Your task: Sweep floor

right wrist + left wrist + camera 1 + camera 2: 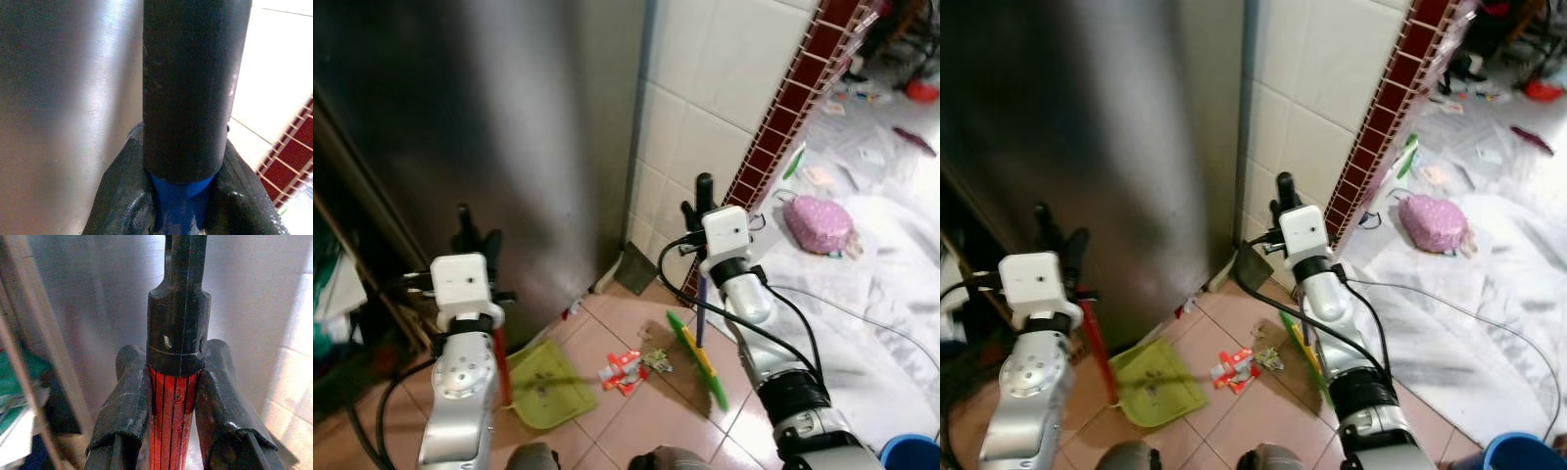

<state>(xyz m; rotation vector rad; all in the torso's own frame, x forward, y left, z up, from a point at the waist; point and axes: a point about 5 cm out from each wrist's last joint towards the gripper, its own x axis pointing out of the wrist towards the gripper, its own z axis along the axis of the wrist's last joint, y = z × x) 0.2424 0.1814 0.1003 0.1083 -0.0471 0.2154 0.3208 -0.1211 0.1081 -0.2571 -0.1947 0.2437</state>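
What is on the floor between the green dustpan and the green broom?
Red-and-white crumpled litter lies on the tiles between the dustpan and broom head, seen in both eye views.

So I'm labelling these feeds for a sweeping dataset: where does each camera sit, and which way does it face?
Left eye: on the head, looking down at both arms, the green dustpan, the litter and the green broom head.
Right eye: same head, same scene, slightly offset.
Left wrist: looks along the left gripper, shut on the red dustpan handle.
Right wrist: looks along the right gripper, shut on the blue broom handle.
Both wrist views share the steel panel.
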